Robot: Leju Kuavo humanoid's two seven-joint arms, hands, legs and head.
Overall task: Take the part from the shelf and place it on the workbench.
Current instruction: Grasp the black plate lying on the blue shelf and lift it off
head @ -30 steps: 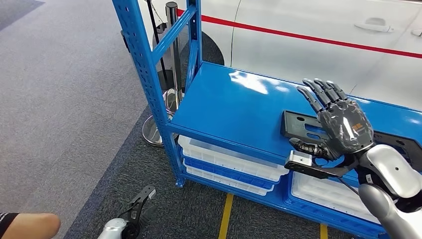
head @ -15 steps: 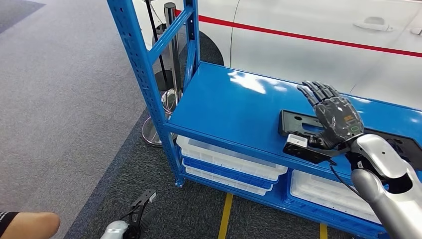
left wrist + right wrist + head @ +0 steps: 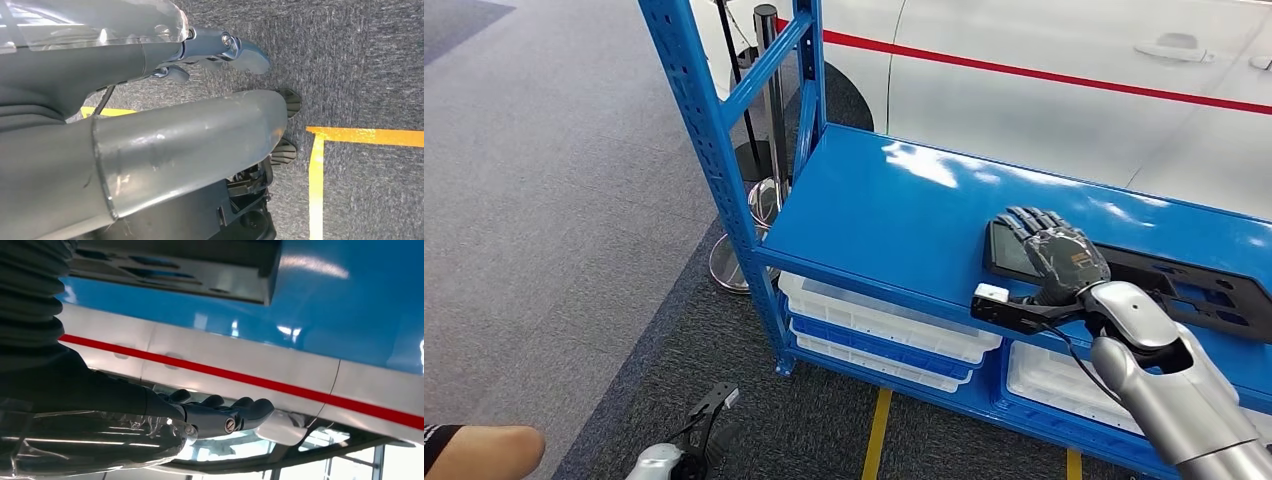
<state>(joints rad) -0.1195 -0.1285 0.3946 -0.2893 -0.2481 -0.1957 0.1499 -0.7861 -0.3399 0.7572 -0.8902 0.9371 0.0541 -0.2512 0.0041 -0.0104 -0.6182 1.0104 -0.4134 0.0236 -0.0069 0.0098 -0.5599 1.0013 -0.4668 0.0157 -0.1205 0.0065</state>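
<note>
The robot's right hand [image 3: 1052,252] reaches out over the blue shelf [image 3: 894,215], coming in from the lower right on a silver arm [image 3: 1169,385]. The hand lies palm down over the near left end of the part [image 3: 1184,285], a flat black panel with several cut-outs that rests on the shelf board close to its front edge and runs off toward the right. The fingers [image 3: 1024,220] are extended forward side by side, lightly bent, with their tips over the left end of the part; whether they touch it cannot be told from the head view. In the right wrist view the fingers [image 3: 235,412] stretch out nearly straight and hold nothing, with the edge of the part [image 3: 175,270] against the blue board.

The left hand [image 3: 686,438] hangs low beside the robot over the dark carpet [image 3: 754,400], well apart from the shelf. In the left wrist view its fingers [image 3: 235,50] are loosely extended around nothing.

Below the shelf board sit white plastic trays [image 3: 874,320]. Yellow floor lines [image 3: 879,430] run under the shelf. A metal stanchion [image 3: 769,110] stands behind the left upright, and a white car body with a red stripe [image 3: 1044,72] fills the background. A person's arm [image 3: 474,452] shows at the lower left corner.
</note>
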